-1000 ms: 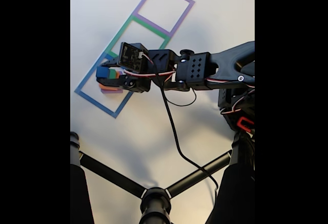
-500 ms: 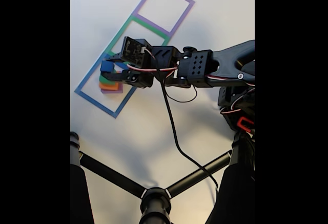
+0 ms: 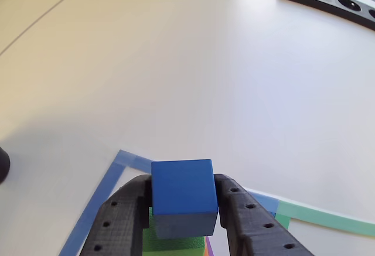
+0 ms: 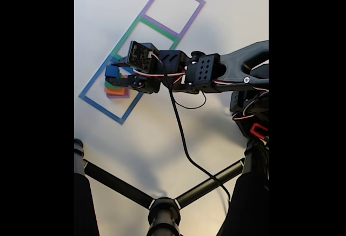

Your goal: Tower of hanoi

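- The gripper [image 3: 183, 209] clamps the blue cube [image 3: 183, 194] between both fingers.
- The cube sits over the green cube [image 3: 170, 243], inside the blue tape square [image 4: 108, 93], at 9 o'clock from the wrist in the fixed view.

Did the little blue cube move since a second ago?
Yes. In the fixed view the blue cube went a little up and right, further inside the blue tape square, still pinched in the hand.

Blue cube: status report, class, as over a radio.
Gripper shut on blue cube. Cube above green block, inside blue tape square. Nothing in the way.
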### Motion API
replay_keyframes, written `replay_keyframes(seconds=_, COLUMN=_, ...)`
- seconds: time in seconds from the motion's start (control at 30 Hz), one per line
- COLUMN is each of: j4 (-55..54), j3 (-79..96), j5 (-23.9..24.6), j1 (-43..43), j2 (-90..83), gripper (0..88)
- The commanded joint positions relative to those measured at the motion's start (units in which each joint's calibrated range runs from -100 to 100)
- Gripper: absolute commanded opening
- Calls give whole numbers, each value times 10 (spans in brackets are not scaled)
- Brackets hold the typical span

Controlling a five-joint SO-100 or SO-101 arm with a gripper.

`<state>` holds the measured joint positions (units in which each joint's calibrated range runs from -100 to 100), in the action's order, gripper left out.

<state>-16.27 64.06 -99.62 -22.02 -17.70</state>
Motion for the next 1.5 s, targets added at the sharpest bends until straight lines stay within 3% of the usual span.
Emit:
replay_keyframes(seconds=0.0, j4=-24, j3=-5, j5=-4, j1=9, j2=1, gripper=20)
replay_keyframes(seconds=0.83, j4=-40, j3=26, j5=-4, j1=-10, j2=-9, gripper=34)
replay_keyframes(seconds=1.1, j4=-59, j3=38, j5=-4, j1=-8, j2=-10, gripper=214)
replay_keyframes(seconds=1.47, j4=-56, j3=0, j5=-4, j1=-14, j2=-23, gripper=329)
